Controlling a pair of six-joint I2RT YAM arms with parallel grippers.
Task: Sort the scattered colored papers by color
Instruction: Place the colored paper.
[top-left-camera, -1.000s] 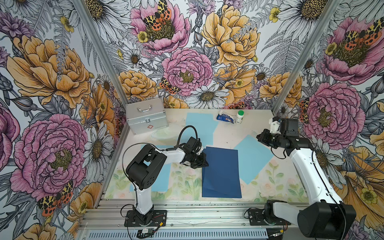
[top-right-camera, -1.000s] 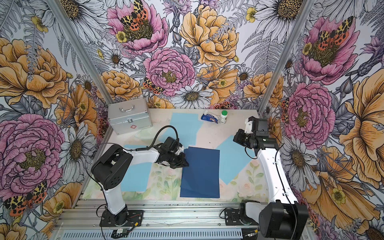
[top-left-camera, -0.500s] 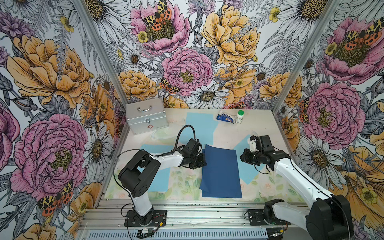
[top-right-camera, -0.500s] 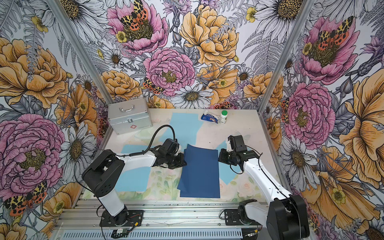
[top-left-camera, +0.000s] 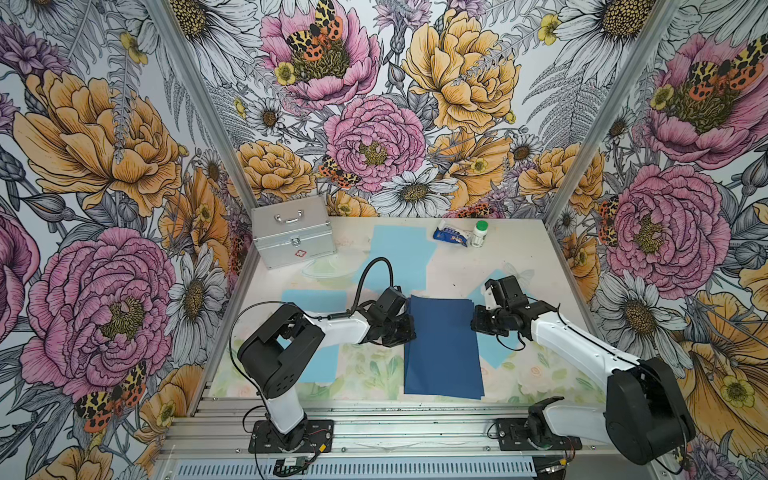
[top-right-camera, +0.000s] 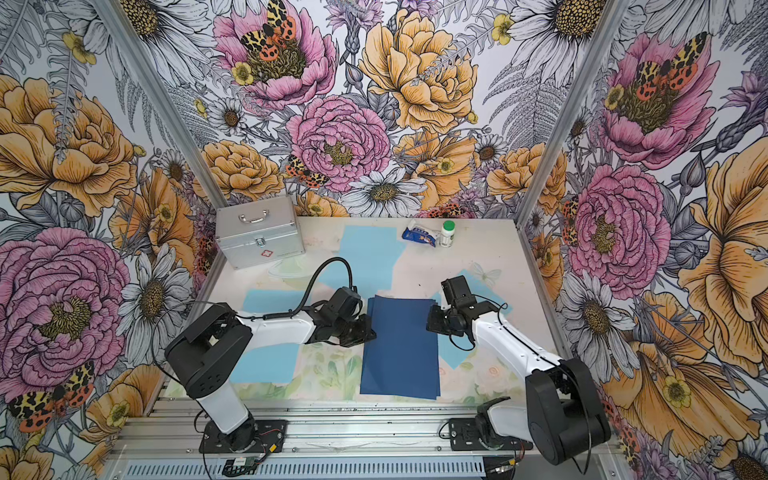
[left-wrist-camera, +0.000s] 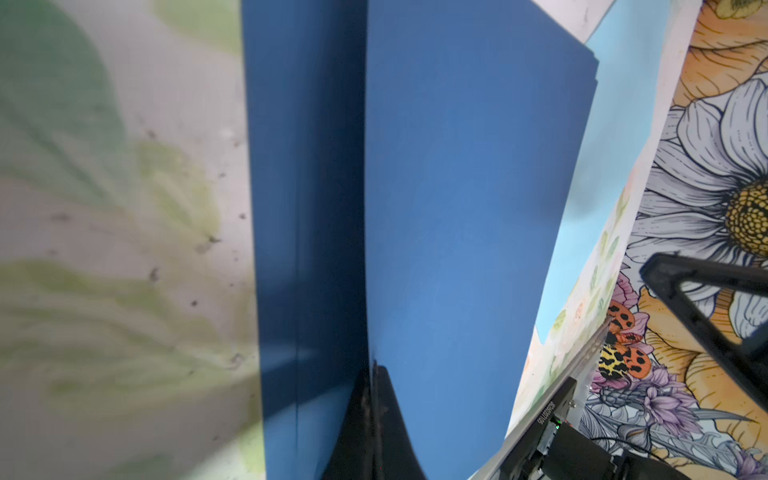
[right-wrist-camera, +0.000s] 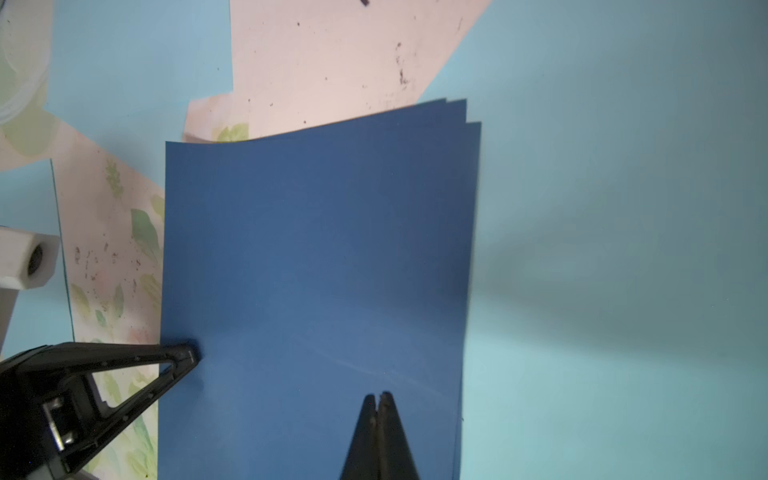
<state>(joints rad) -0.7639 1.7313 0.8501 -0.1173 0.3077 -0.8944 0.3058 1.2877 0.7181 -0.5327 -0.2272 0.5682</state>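
Navy papers (top-left-camera: 442, 345) | L end effector (top-left-camera: 410, 330) clamped on left edge | R end effector (right-wrist-camera: 378, 398) together, at right edge

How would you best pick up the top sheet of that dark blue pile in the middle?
Probably by a long side edge, coming in low from the side. The dark blue pile lies flat on the table, so only an edge gives jaws something to close over. The left gripper appears shut on the top sheet's edge, which looks slightly raised there.
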